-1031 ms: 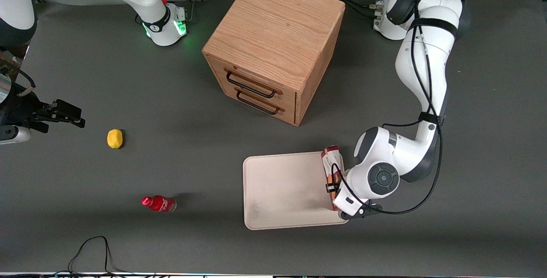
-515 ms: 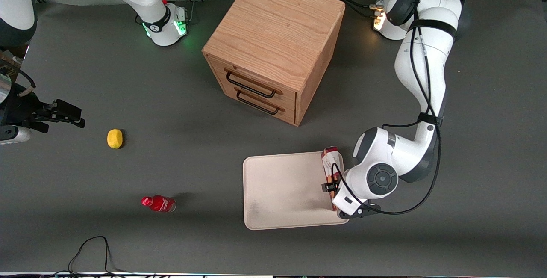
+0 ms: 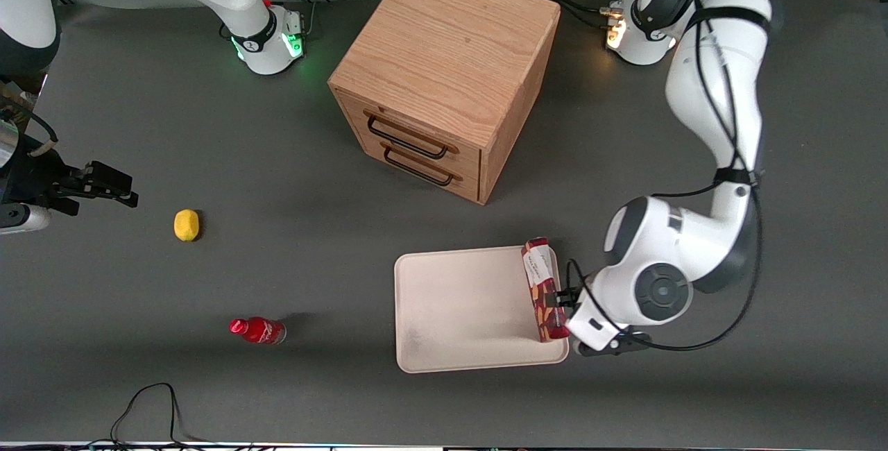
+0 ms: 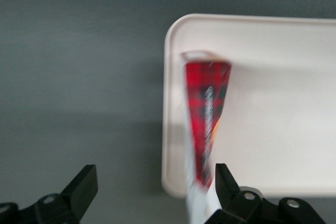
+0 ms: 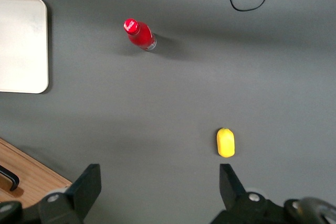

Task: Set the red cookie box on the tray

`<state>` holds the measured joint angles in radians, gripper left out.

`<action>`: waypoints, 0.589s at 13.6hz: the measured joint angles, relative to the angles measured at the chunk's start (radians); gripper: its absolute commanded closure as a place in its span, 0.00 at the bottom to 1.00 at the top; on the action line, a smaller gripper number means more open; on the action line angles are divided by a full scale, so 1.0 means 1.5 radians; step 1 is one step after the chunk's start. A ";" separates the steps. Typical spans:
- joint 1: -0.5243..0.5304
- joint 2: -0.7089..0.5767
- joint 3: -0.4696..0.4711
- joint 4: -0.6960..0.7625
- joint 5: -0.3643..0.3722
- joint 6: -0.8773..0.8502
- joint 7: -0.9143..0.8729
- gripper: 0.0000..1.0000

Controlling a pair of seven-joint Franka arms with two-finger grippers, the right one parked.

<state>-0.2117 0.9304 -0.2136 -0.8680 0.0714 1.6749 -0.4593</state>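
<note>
Grey matting covers the counter, with an oak drawer cabinet standing farther from the front camera than the tray. The red cookie box lies along the tray's edge toward the working arm's end, its white-label end reaching to or just past the rim nearest the cabinet. The gripper hovers beside that edge with its fingers spread wide and gripping nothing; in the wrist view one fingertip sits just beside the box, the other over bare counter.

The placing looks essentially made, so the step in hand appears to be the retreat. To do it well, the arm should rise straight up before moving sideways, keeping that near finger off the carton, since a narrow box perched by the rim could tip or slide off with a light brush.
</note>
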 measured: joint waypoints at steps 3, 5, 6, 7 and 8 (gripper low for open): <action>0.027 -0.111 0.000 -0.066 0.000 -0.060 0.040 0.00; 0.057 -0.204 0.000 -0.162 0.000 -0.070 0.099 0.00; 0.074 -0.249 0.001 -0.210 0.000 -0.075 0.127 0.00; 0.093 -0.294 0.001 -0.258 0.000 -0.077 0.147 0.00; 0.111 -0.339 0.001 -0.304 0.000 -0.080 0.162 0.00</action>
<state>-0.0450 0.4214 -0.2115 -1.3240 0.0710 1.5542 -0.2168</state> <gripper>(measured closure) 0.000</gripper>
